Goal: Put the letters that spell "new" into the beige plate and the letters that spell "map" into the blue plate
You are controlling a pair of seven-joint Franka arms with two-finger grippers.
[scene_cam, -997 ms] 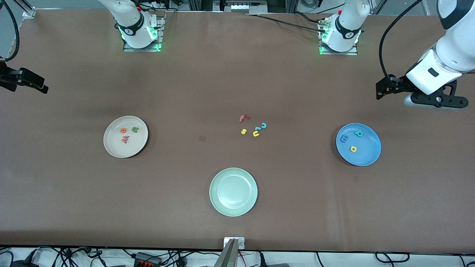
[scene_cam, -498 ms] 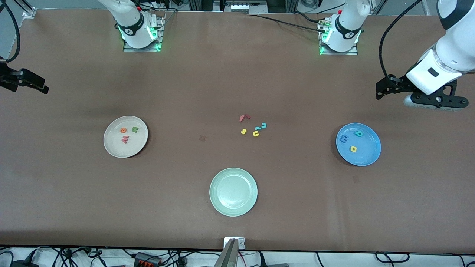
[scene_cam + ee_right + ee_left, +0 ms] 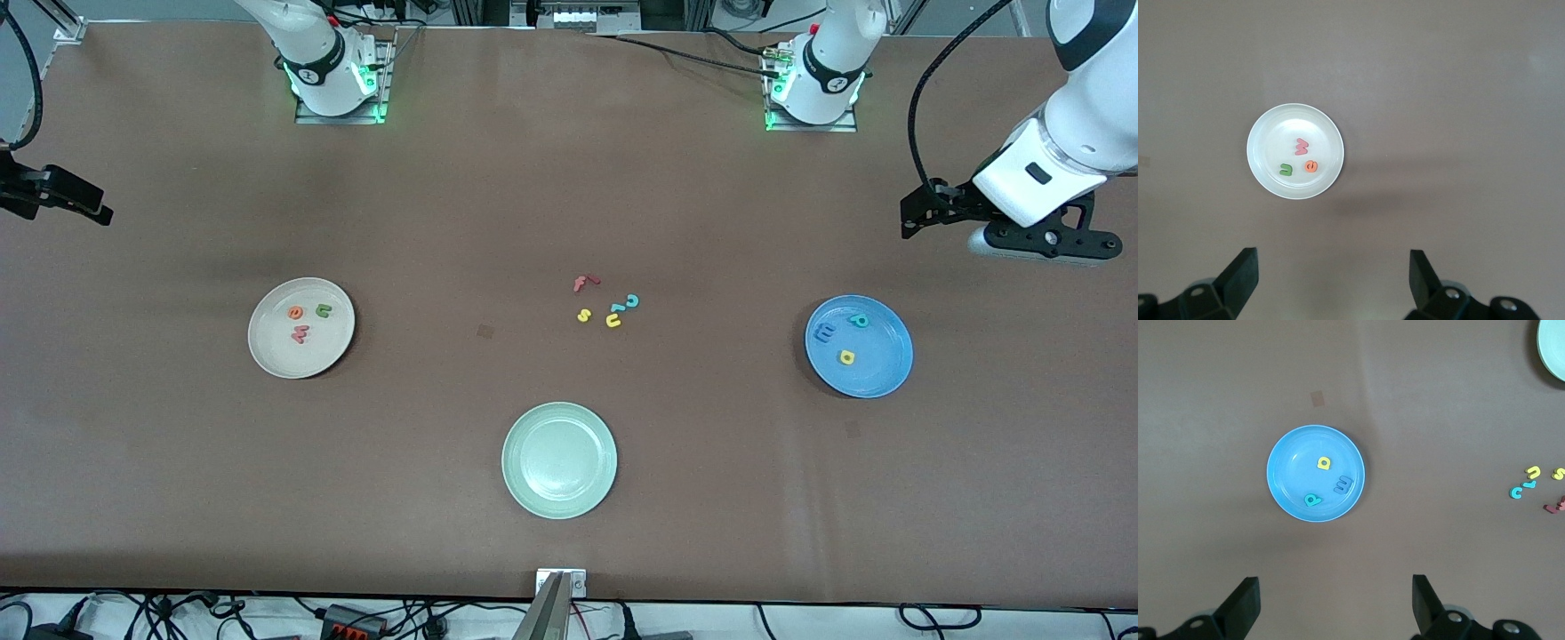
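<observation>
The beige plate (image 3: 276, 351) holds the orange e (image 3: 295, 312), the green n (image 3: 324, 310) and the pinkish-red w (image 3: 300, 334); the right wrist view shows the plate (image 3: 1271, 133) with all three. The blue plate (image 3: 880, 369) holds the blue m (image 3: 824, 333), the teal p (image 3: 858, 320) and the yellow a (image 3: 847, 357), as the left wrist view of this plate (image 3: 1291, 463) confirms. My left gripper (image 3: 1335, 587) hangs open and empty over bare table at the left arm's end (image 3: 916, 213). My right gripper (image 3: 1333, 260) hangs open and empty over the right arm's end (image 3: 98, 209).
Loose letters lie mid-table: a red f (image 3: 584, 283), a yellow s (image 3: 583, 315), a yellow u (image 3: 613, 320) and teal hooked letters (image 3: 629, 301). A pale green plate (image 3: 559, 460) sits nearer the front camera than they do. Cables run by the arm bases.
The right gripper has drifted very slightly outward at the table's end. Letters, plates and the left arm stand as before.
</observation>
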